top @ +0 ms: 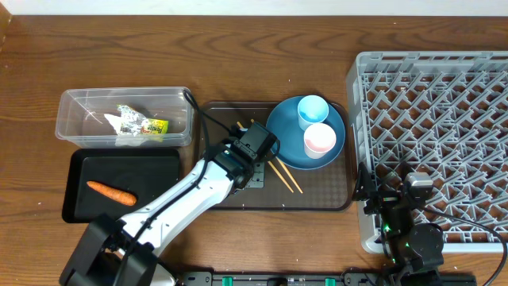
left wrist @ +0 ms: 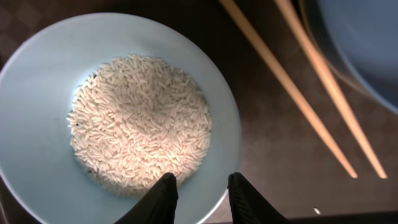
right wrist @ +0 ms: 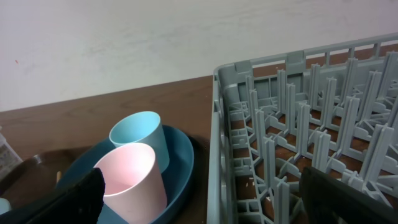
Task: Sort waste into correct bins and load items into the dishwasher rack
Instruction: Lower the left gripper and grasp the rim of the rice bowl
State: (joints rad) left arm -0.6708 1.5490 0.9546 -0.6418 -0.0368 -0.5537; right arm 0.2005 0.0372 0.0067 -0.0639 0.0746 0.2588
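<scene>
Your left claw (left wrist: pixel 202 190) is part open around the rim of the bowl (left wrist: pixel 37 112), on the brown tray (top: pixel 333 195), with rice (left wrist: pixel 140 118) inside. Chopsticks (left wrist: pixel 298 93) lie just beside it, long axes diagonal. Your right claw (right wrist: pixel 205 196) is wide open and empty, beside the rack (right wrist: pixel 298 124).

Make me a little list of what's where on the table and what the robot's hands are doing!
clear tub: tissue and snack wrapper inside
black tray: carrot lying in it
blue plate: light blue cup and pink cup standing on it
bowl: holds rice, sits on the brown tray
chopsticks: on the brown tray beside the bowl
rack: no dishes seen in it
left gripper: fingers either side of the bowl's rim, grip unclear
right gripper: open, holding nothing, by the rack
</scene>
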